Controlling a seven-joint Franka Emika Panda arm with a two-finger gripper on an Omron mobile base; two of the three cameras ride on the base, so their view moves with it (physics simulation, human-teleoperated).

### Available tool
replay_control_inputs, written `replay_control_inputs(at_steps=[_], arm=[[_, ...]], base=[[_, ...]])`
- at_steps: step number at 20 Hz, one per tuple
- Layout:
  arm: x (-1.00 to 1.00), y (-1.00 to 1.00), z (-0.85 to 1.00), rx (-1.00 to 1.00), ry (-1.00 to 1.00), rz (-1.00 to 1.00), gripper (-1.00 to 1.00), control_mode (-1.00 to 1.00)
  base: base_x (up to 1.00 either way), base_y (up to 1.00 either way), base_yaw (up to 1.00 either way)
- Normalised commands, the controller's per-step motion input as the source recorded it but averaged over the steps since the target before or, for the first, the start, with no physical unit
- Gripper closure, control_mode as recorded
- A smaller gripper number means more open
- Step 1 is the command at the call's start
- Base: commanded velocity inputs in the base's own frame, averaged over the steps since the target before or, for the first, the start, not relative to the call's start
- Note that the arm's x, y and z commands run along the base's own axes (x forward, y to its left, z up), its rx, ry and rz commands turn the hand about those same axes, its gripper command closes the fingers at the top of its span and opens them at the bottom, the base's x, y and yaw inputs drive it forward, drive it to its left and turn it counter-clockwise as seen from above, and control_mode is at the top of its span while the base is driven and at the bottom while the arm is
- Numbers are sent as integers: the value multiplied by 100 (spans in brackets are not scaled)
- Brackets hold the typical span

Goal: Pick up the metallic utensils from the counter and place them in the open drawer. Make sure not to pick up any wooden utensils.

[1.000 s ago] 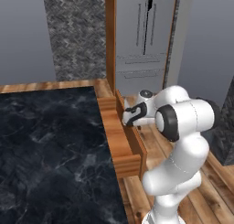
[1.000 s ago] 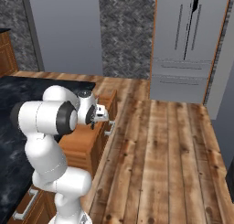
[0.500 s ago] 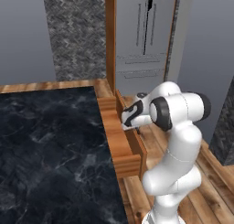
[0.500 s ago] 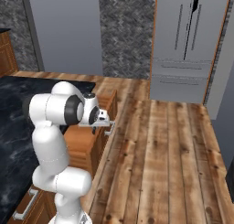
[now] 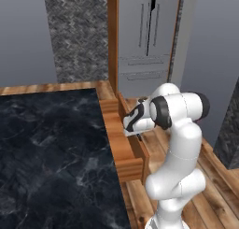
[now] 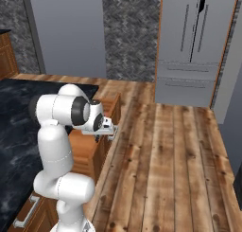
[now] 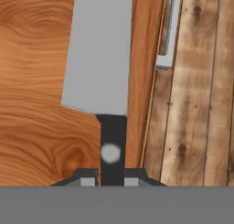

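In the left base view the black counter [image 5: 51, 148] takes up the left side, with the open drawer [image 5: 122, 148] at its right edge. The end effector [image 5: 139, 135] hangs over the drawer, clenched on the knife [image 7: 104, 81]. In the hand view the knife's dark handle sits between the fingertips [image 7: 88, 178] and its grey blade points away over the drawer floor [image 7: 36, 81]. To the right run the drawer's front board [image 7: 139, 72], then a grey drawer pull [image 7: 165, 31] and the plank floor [image 7: 201, 90].
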Motion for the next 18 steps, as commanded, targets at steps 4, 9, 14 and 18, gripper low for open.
replay_control_inputs(at_steps=[4,9,14,18], arm=[[2,0,-47,0,0,0,100,-100],[2,-14,-35,0,0,0,100,-100],[0,-43,-36,0,1,0,100,-100],[0,-62,-46,0,3,0,100,-100]], base=[[0,0,0],[0,0,0],[0,0,0],[0,0,0]])
